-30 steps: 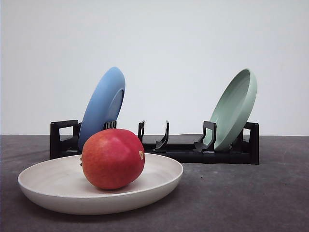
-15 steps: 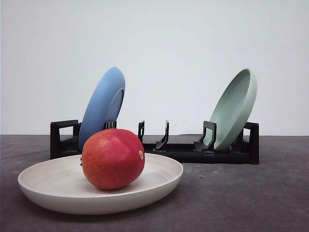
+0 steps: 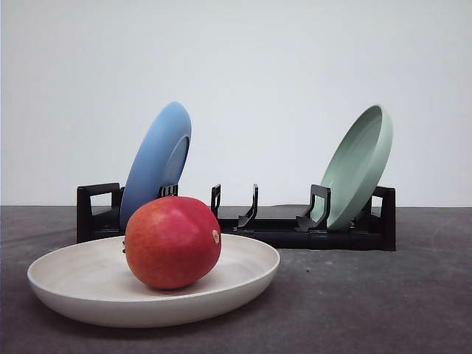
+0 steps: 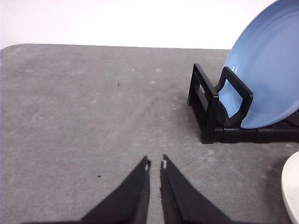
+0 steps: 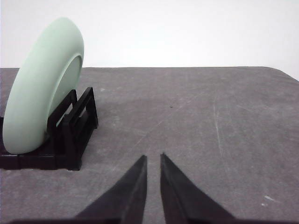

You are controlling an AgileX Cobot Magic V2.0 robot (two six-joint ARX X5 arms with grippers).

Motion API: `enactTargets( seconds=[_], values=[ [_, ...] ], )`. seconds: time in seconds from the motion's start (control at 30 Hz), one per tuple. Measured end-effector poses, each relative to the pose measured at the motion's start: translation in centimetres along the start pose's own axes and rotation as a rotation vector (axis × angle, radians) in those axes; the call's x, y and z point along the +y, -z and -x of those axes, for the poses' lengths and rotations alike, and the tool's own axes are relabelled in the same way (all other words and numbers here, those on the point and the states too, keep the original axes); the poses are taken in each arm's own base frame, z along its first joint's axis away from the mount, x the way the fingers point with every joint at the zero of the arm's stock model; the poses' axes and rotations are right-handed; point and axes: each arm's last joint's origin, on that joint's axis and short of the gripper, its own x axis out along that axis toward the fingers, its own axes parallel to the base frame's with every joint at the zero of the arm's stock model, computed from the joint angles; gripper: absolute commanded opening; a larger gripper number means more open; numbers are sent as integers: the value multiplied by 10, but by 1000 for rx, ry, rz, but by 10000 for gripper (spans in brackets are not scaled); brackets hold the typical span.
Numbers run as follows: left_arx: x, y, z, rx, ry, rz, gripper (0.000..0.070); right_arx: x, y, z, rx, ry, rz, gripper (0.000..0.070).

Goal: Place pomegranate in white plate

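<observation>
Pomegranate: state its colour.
The pomegranate is red with an orange-yellow blush and a small pale spot, clearest in the front view.

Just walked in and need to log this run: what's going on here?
Nothing is being handled. The pomegranate sits in the white plate on the table. Left gripper and right gripper are shut and empty, above bare tabletop. Behind, the blue plate and green plate lean in the black rack.

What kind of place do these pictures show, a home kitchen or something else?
Probably a staged test bench, not a kitchen: a bare grey table, a plain white backdrop, and only a black dish rack with a pomegranate sitting in the white plate.
</observation>
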Motion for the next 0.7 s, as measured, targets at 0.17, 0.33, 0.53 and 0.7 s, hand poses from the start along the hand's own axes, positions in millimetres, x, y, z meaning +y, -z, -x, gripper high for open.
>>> enactTargets(
  seconds=[0.17,0.33,0.53,0.7],
  values=[
    [0,0,0,0,0,0,22,0,0,0,0,0,0,49],
    [0,0,0,0,0,0,22,0,0,0,0,0,0,49],
    [0,0,0,0,0,0,22,0,0,0,0,0,0,49],
    [0,0,0,0,0,0,23,0,0,0,0,0,0,49]
  ],
)
